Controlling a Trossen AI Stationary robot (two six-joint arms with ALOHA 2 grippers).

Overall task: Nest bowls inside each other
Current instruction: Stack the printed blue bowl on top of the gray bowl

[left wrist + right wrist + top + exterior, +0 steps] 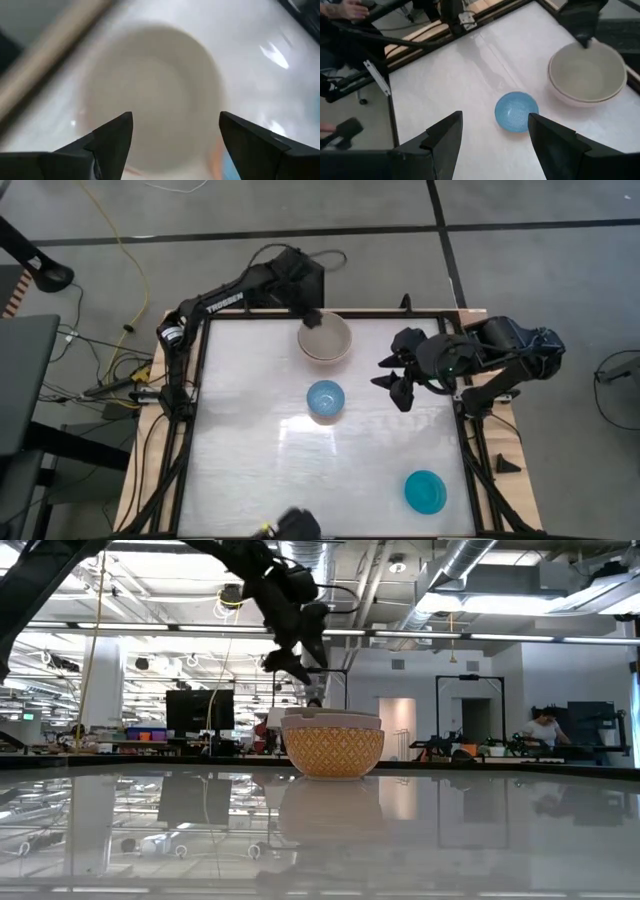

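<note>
A grey-beige bowl [325,338] sits nested in a cream-pink bowl [570,97] near the table's far edge; the low view shows the stack [333,745] standing upright on the table. My left gripper [312,317] hovers open just above the stack's far rim, clear of it, and the left wrist view looks down into the grey-beige bowl [150,85]. A light blue bowl [325,400] stands alone at the table's middle. A teal-blue bowl [425,492] stands at the near right. My right gripper [398,387] waits open, raised over the right side of the table.
A black frame [195,410] rims the white table. A dark object [297,525] juts in at the near edge. In the right wrist view a person's hand [350,7] shows beyond the table's left side. The table's left half is bare.
</note>
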